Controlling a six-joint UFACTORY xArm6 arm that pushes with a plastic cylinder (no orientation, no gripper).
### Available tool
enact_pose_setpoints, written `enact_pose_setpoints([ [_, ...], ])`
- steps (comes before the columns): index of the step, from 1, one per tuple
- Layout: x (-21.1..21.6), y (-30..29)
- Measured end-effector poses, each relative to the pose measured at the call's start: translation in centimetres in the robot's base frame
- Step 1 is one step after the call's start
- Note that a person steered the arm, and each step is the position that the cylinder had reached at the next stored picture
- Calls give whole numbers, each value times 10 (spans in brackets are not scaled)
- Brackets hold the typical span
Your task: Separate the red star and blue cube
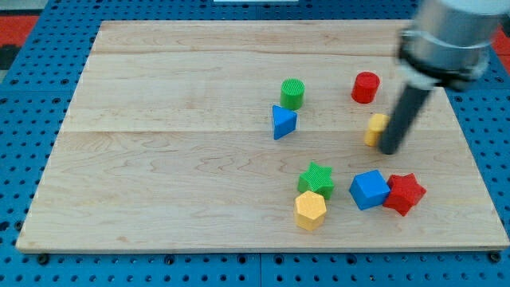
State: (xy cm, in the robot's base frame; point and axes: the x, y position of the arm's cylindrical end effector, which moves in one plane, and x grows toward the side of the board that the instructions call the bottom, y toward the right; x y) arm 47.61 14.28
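Below my tip point(390, 149), red star point(404, 193) touches blue cube point(369, 190).

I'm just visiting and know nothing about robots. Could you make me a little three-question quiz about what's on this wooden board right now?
1. True or false: the red star and the blue cube are touching.
2. Which block sits right beside my tip? A) green cylinder B) yellow block C) blue triangle
3. Fill in: the green star touches the yellow ____ just below it.

Key: 1 true; 2 B; 3 hexagon.
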Motion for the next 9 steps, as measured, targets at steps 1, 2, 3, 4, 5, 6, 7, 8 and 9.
enact_pose_setpoints([
  [1, 2, 4],
  [2, 17, 106],
  [3, 103, 103],
  [4, 135, 31],
  [5, 74, 20],
  [6, 55, 27],
  [7, 97, 12],
  [8, 93, 64],
  [9, 37, 68],
])
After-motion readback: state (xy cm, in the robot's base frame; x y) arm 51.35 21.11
